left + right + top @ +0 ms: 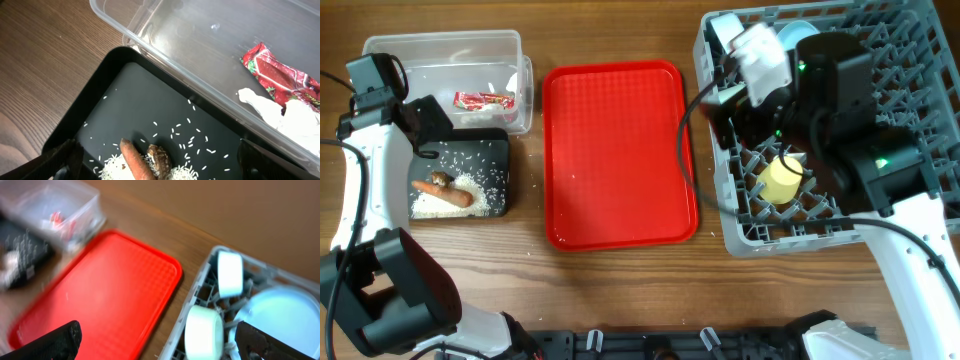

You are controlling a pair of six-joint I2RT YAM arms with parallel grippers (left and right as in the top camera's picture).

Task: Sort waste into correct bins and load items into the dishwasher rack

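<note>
The clear tub [440, 50] holds the red-and-white wrapper [485, 100], also seen in the left wrist view [277, 75]. The black tray [485, 150] holds the orange stick [137, 162], the brown lump [159, 157] and rice grains [187, 132]. My left gripper [159, 170] is open and empty above them. The grey rack [750, 235] holds the yellow cup [782, 178], two pale bowls on edge [204, 330] and the light blue plate [285, 315]. My right gripper [157, 345] is open and empty over the rack's left edge. The spoon is out of view.
The flat red serving tray [618, 155] lies between the black tray and the rack, with a few rice grains near it. My right arm [835, 80] covers much of the rack. The wooden table [620, 30] shows around everything. The right wrist view is blurred.
</note>
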